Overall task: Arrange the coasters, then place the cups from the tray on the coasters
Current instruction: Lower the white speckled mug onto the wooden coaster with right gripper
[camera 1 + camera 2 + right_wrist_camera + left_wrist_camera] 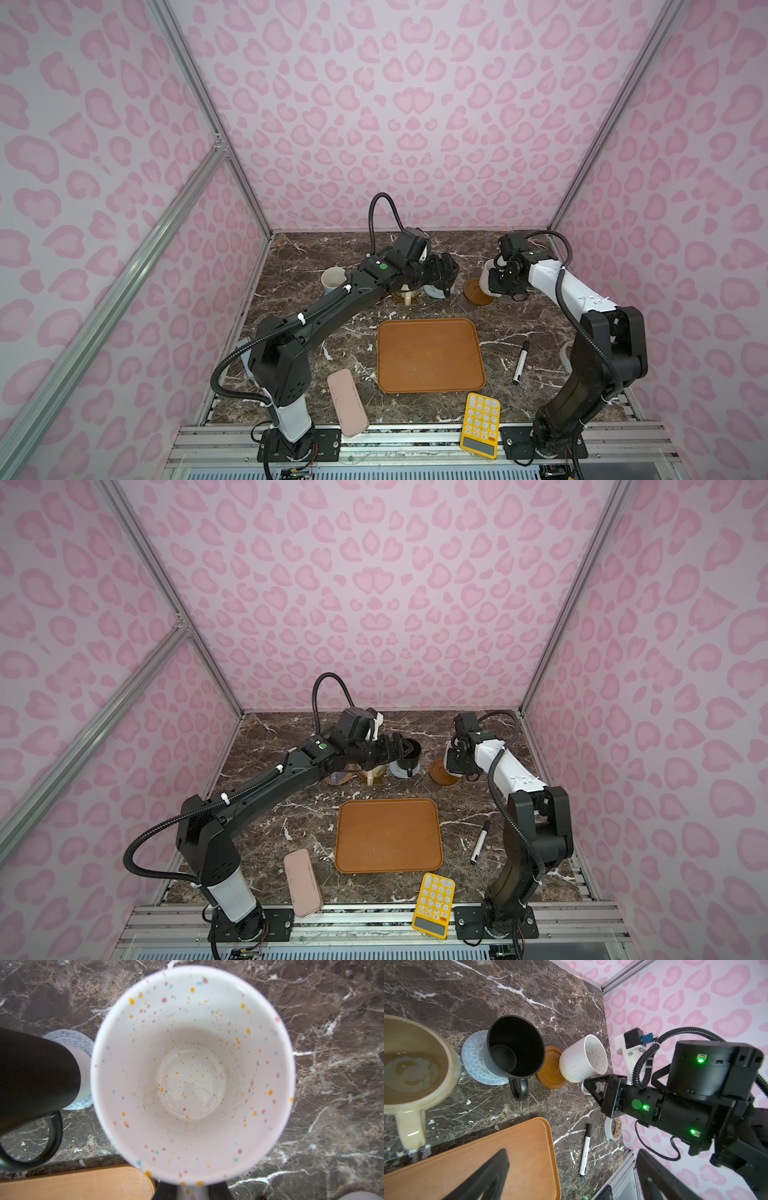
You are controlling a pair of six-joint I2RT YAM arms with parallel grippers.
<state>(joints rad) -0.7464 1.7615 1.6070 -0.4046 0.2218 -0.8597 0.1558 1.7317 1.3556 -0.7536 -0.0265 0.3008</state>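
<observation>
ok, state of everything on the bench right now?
tray, empty
black mug, upright on blue woven coaster
speckled mug, held by handle at brown coaster
cream mug, upright, not held
marker, capped, lying flat
left gripper, open, holding nothing
right gripper, shut on speckled mug's handle

Left arm [332, 307] showed black links over a white base shell; right arm [577, 291] wore white along its forearm. Ribbed black cable [371, 220] ran off each, pinched by white ties [302, 320]. A round green sticker [383, 266] marked the left wrist, the left claw [395, 748] all black; green lights [700, 1060] glowed on the right.
</observation>
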